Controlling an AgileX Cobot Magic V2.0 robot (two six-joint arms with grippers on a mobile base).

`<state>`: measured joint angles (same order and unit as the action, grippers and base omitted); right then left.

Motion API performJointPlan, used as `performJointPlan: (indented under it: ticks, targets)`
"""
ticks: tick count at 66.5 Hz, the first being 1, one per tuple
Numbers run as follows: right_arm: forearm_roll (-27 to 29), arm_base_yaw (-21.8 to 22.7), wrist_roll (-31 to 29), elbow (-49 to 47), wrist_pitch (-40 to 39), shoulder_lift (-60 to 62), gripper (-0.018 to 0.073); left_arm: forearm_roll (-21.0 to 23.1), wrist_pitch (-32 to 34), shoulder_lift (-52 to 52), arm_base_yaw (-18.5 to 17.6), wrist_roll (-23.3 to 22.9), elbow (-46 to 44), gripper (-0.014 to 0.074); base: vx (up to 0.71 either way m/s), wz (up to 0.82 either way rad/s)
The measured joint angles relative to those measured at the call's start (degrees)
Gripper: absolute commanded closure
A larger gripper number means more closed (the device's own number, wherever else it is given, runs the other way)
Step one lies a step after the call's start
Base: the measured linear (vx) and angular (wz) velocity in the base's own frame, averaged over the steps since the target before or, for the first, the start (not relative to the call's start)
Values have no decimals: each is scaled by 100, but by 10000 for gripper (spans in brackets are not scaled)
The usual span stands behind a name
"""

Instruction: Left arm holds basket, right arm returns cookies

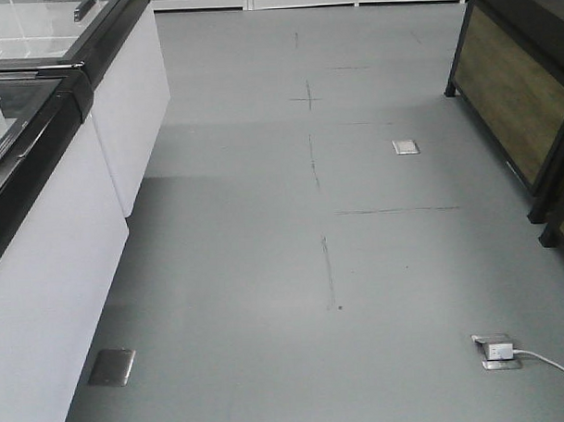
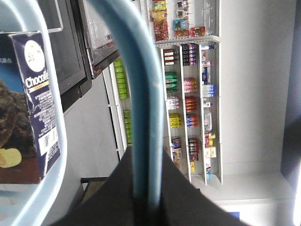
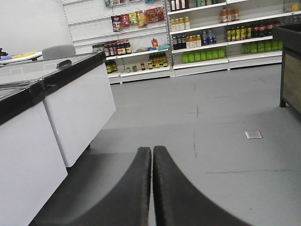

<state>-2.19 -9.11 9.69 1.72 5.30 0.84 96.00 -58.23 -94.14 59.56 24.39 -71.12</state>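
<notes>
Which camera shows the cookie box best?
The left wrist view: the cookies sit at its left edge, lettering and barcode visible, framed by the basket rim. The front and right wrist views show none of it.

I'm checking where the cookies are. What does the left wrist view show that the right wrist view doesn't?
Only left wrist: the left end effector shut on the basket by its handle, the cookies framed by its rim. Only right wrist: the right end effector shut and empty, a floor plate on open grey floor. Both: stocked store shelves.
</notes>
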Motion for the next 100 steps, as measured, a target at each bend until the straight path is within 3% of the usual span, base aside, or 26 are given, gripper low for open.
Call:
performJointPlan:
  ticks: [19,33,46,67,77,86,100]
  targets:
    - [0,0,0,0,0,0,568,-169,72,43,-103,-205,-267,604,0,0]
    - [0,0,0,0,0,0,568,-233,78,43,-905,-413,-1125,604,0,0]
    - [0,0,0,0,0,0,568,-211,180,43,-2150,-444,-1793,604,0,0]
    - [0,0,0,0,0,0,568,-273,420,37,-4434,-361,-1887,604,0,0]
    - [0,0,0,0,0,0,568,-940,662,7,-5441,-266,-1887,604,0,0]
    - [0,0,0,0,0,0,568,-1558,691,-188,-6282,-463,-1887,604,0,0]
    - [0,0,0,0,0,0,568,-2033,691,-423,-7602,-448,-1882,604,0,0]
